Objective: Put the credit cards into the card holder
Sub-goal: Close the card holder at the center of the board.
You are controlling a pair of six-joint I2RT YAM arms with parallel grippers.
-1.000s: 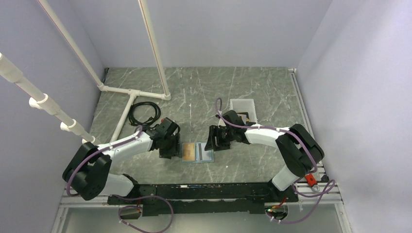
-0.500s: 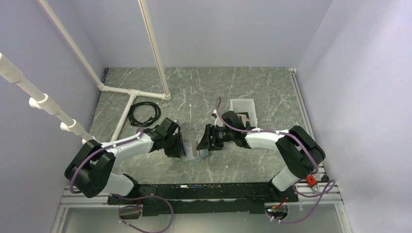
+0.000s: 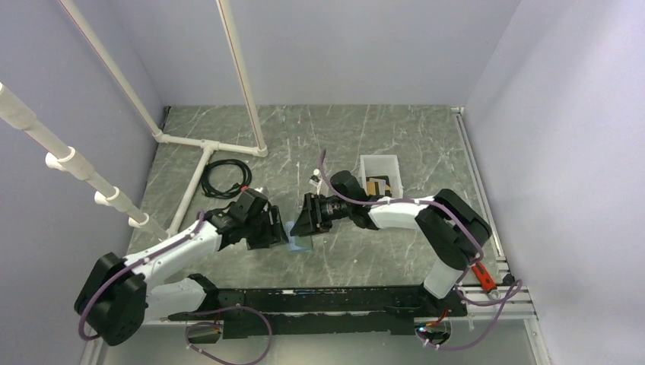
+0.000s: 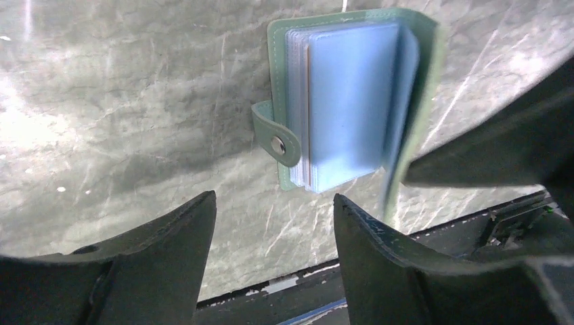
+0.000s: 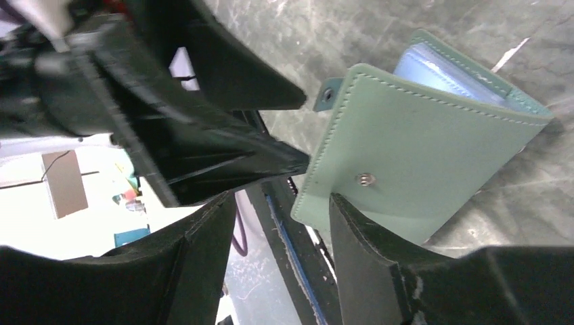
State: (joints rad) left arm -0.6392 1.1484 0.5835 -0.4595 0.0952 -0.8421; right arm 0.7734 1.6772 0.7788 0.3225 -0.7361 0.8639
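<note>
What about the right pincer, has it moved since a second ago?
Yes. The right pincer has shifted left, away from the white bin, which sits where it was.

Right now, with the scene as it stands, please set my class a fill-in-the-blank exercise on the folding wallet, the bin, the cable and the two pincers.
1. The sage-green folding card holder is light ____ inside.
2. The white plastic open-fronted bin stands nearest the ____ arm.
3. The coiled black cable lies on the ____ side of the grey marbled table.
4. The left pincer and the right pincer both have their jaws ____.

Missing words: blue; right; left; open.
</note>
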